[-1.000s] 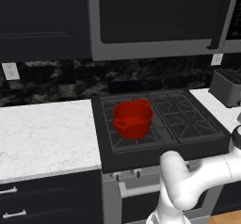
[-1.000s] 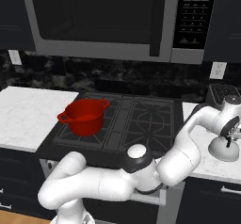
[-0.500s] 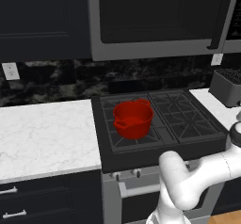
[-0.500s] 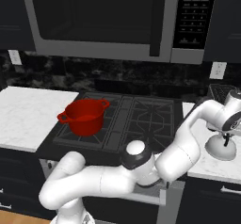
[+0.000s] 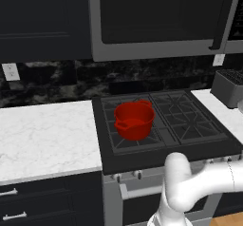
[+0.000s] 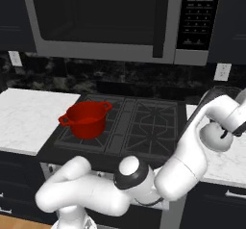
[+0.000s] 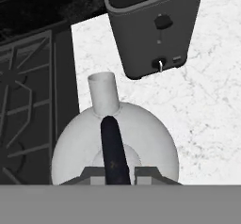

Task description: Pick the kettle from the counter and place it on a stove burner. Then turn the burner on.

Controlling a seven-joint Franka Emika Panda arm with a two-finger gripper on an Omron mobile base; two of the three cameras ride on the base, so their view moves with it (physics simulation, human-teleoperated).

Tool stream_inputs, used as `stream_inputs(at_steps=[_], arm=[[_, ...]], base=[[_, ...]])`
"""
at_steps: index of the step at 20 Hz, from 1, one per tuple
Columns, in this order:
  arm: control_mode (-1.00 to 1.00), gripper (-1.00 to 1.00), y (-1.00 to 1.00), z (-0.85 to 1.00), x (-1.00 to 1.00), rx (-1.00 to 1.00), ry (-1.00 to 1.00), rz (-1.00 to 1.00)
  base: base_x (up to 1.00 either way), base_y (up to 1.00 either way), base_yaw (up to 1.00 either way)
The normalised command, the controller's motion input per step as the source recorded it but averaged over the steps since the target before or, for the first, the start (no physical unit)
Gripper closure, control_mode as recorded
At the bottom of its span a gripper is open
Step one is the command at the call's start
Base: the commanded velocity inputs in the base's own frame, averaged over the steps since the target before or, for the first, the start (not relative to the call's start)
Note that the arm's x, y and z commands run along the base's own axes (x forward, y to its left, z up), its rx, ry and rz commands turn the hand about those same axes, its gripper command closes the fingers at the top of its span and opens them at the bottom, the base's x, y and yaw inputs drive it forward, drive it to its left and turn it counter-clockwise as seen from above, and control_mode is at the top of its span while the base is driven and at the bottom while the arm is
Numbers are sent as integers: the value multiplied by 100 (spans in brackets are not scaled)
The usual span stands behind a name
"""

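Left of the jaws: red pot (image 6: 86, 119) is sitting on a front stove burner (image 6: 84, 135), so that spot is looking taken.
Nearer the jaws: a free stove burner (image 6: 153, 123) is lying between the pot and the arm's wrist, likely the better landing place.
At the jaws: gripper (image 7: 113, 170) is sitting directly over the kettle (image 7: 114, 140), its dark handle (image 7: 113, 148) running up between the fingers, spout pointing away.
Jaws: appearing closed narrowly around the handle; firm contact is hard to confirm.
Beyond the jaws: a dark toaster (image 7: 153, 26) is standing on the white surface (image 7: 207, 105).
Kettle's place: beside the cooktop; whether lifted, I cannot tell.
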Motion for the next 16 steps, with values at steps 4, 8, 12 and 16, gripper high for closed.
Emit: stream_inputs(at_steps=[4,8,12,16], arm=[[-100,100,100,0,-52,1,-37,-6],[-100,100,100,0,-23,0,-31,-9],[-100,100,100,1,0,0,-22,-12],[-100,100,100,0,12,-18,-4,-11]], base=[[0,0,0],[0,0,0],[0,0,0],[0,0,0]])
